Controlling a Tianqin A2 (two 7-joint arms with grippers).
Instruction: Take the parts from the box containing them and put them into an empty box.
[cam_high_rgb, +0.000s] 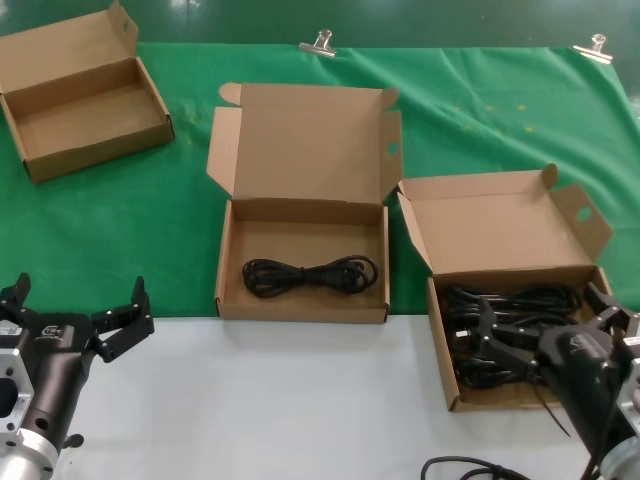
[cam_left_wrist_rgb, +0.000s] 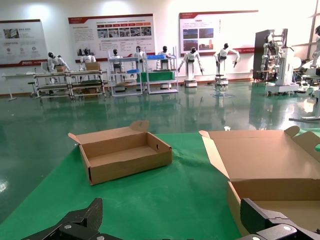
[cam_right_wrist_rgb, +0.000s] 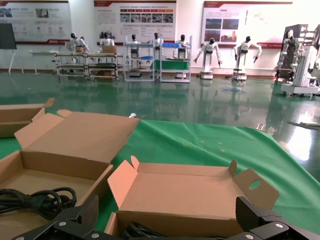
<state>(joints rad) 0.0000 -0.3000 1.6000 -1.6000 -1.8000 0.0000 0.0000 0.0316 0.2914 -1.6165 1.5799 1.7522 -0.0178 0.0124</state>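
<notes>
Right end effector (cam_high_rgb: 535, 340) is hanging low over the near edge of the deeper box (cam_high_rgb: 520, 300) at the right of the desk (cam_high_rgb: 300, 400), fingers spread wide and gripping nothing, with the tangle of black cables (cam_high_rgb: 505, 330) lying directly beneath it. One cable bundle (cam_high_rgb: 310, 275) is already lying inside the shallow box (cam_high_rgb: 300, 255) in the middle, stretched across its floor, so the transfer is reading as begun but far from finished. Several cables are sitting in the deeper box, overlapping; an exact count is not possible. Left end effector (cam_high_rgb: 75, 320) is waiting at the near left over the white desk edge, fingers open and empty, well apart from both boxes. A third box (cam_high_rgb: 85, 95) is standing open at the far left on the green cloth (cam_high_rgb: 180, 220), with nothing showing inside it. Judging from this, no grasp is being lined up and most of the load is yet to be carried over.
</notes>
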